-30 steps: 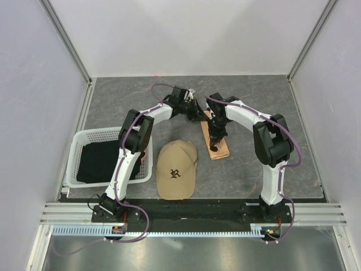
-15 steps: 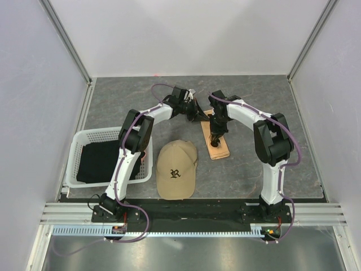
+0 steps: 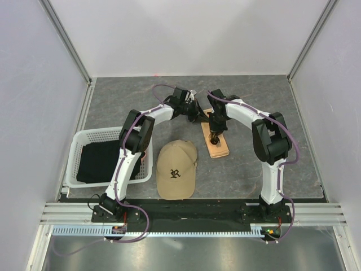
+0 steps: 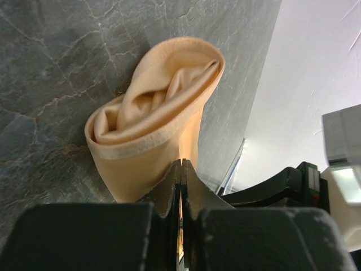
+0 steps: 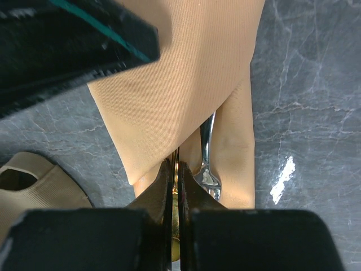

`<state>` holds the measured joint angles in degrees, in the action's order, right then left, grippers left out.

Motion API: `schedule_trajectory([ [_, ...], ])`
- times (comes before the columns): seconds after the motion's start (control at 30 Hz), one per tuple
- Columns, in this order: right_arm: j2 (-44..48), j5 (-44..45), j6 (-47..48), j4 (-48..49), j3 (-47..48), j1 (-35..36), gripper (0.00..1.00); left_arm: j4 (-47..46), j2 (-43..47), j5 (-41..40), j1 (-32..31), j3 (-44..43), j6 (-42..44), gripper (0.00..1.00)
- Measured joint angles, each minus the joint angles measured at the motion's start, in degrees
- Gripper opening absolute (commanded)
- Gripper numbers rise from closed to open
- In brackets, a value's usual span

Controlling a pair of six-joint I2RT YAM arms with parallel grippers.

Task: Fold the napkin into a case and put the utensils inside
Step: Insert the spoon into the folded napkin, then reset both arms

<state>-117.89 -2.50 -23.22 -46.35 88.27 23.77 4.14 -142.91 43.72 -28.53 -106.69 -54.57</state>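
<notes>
Napkin (image 3: pixel 218 148) edge in left pincer (image 4: pixel 180 169), gold spoon (image 5: pixel 176 248) in right pincer (image 5: pixel 175 167)

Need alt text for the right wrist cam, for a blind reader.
The right pincer, fingers nearly together, pinches a slim gold utensil at the edge of the folded peach napkin. A silvery utensil lies beside it, partly under the fold. The grey marbled table surrounds them, with a tan cap lower left and a black arm part upper left.

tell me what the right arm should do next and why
Probably slide the gold utensil forward into the napkin fold. The right jaws are shut on it at the fold's mouth, a silver utensil lies partly under the flap, and the left jaws hold the napkin open.
</notes>
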Motion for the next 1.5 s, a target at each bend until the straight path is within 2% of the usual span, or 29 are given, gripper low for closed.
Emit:
schedule_trajectory([
  [0.17, -0.2, 0.8, 0.2, 0.5, 0.9, 0.0, 0.23, 0.0, 0.0, 0.0, -0.2, 0.5, 0.0, 0.02],
  [0.33, -0.2, 0.9, 0.6, 0.5, 1.1, -0.1, 0.37, 0.1, 0.0, 0.0, -0.2, 1.0, 0.0, 0.02],
  [0.67, 0.7, 0.9, 0.7, -1.1, 1.1, -0.2, 0.42, 1.4, 0.8, 0.2, -0.2, 0.8, 0.0, 0.02],
  [0.77, 3.1, 0.9, 0.7, -2.7, 1.1, -0.2, 0.43, 2.8, 2.1, 0.4, -0.2, 0.8, 0.0, 0.12],
  [0.8, 4.5, 0.9, 0.8, -3.3, 1.1, -0.2, 0.45, 3.6, 2.9, 0.4, -0.2, 0.9, 0.0, 0.18],
  [0.87, 8.1, 0.9, 1.0, -4.7, 1.1, -0.2, 0.48, 4.4, 5.7, 0.4, -0.2, 2.2, 0.1, 0.21],
  [1.0, 18.7, 0.6, 1.4, -5.6, -2.4, -0.2, 0.58, 7.4, 17.2, 0.2, -0.5, 8.9, 2.0, 0.27],
  [1.07, 25.0, 0.3, 1.6, -5.7, -5.6, -0.2, 0.61, 10.0, 24.9, -0.6, -1.2, 12.4, 4.5, 0.28],
  [1.17, 35.3, -0.2, 1.3, -5.3, -11.3, -0.2, 0.67, 13.5, 38.3, -5.2, -3.7, 18.2, 9.0, 0.37],
  [1.2, 38.4, -0.2, 1.0, -4.8, -13.0, -0.2, 0.7, 13.8, 43.9, -7.6, -5.3, 20.9, 10.6, 0.44],
  [1.27, 44.0, -0.4, 0.3, -4.1, -15.9, -0.2, 0.84, 14.8, 55.6, -12.6, -9.5, 27.1, 12.7, 0.59],
  [1.3, 46.6, -0.7, -0.3, -3.2, -17.6, -0.2, 0.98, 14.3, 61.4, -14.3, -11.8, 30.3, 13.2, 0.66],
  [1.37, 52.2, -1.1, -1.0, -0.9, -22.3, -0.2, 0.98, 13.0, 73.4, -16.7, -16.0, 38.5, 13.0, 0.73],
  [1.4, 54.1, -1.2, -1.7, -0.3, -24.2, -0.2, 0.98, 12.0, 77.0, -17.3, -16.8, 41.9, 13.0, 0.87],
  [1.5, 61.0, -1.8, -3.0, 3.4, -32.8, -0.2, 0.98, 9.3, 89.2, -20.3, -17.1, 54.4, 11.9, 0.96],
])
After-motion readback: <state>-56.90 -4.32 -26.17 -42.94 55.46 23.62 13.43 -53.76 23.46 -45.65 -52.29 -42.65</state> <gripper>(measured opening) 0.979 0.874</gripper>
